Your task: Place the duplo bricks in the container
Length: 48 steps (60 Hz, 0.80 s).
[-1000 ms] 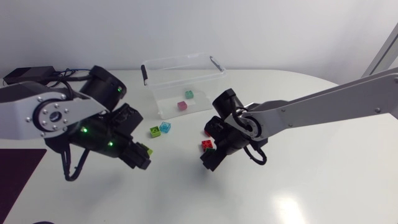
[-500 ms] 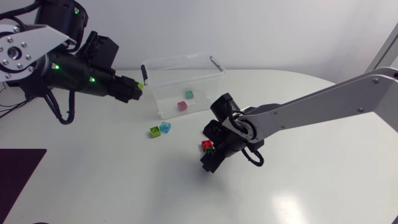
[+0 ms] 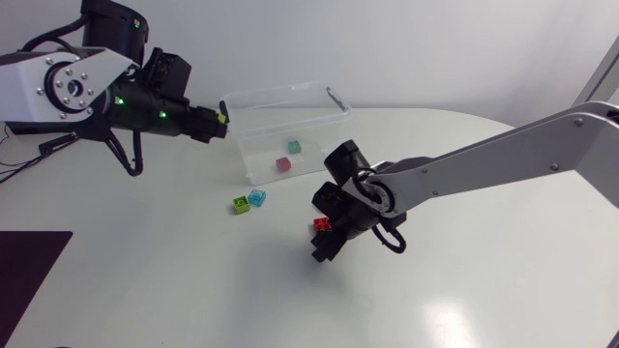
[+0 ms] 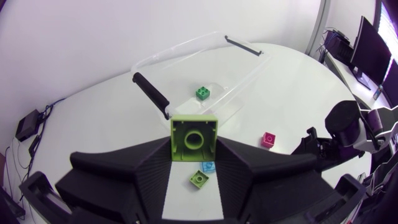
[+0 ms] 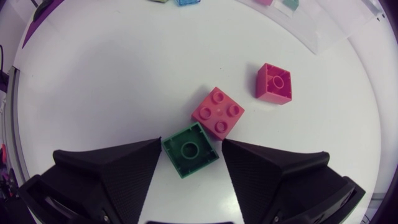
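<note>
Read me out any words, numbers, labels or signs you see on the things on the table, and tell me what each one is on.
None can be read in any view.
Lime brick in the left tool: bare plastic, no print.
Dark green brick and red brick: no readable marks.
Clear container: no label shows.

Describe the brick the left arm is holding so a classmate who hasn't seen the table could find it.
Start at the clear container at the table's far side. By its left end, the left arm's jaws grip a lime-green brick in the air. Its lime twin lies on the table beside a blue brick.
</note>
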Available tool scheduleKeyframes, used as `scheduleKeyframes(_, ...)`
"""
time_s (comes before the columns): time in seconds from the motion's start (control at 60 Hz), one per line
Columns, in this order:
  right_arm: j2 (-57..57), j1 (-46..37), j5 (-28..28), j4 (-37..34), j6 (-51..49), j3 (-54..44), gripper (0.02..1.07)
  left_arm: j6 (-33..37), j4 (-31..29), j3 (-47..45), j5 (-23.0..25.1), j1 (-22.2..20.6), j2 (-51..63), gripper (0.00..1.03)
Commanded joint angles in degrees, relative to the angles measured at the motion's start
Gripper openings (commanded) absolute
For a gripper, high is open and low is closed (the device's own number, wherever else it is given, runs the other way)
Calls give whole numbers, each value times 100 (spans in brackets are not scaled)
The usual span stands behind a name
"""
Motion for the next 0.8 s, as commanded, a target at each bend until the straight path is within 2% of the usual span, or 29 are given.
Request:
scheduleKeyframes(0.0,61,74,-29,-30,-117,50,44,-100,145,265,24,62,167,25)
scheduleKeyframes(0.033,34,92,-29,-22,-117,42,37,-109,171,318,33,97,237,25)
scheduleKeyframes(0.117,-62,145,-29,-65,-117,-11,34,-188,330,388,33,185,299,25)
scheduleKeyframes(0.467,-853,382,174,-373,-55,-310,32,-399,690,854,33,44,800,25)
scheduleKeyframes(0.783,-1600,707,297,-707,182,-363,32,-426,1068,1496,33,-105,1837,27)
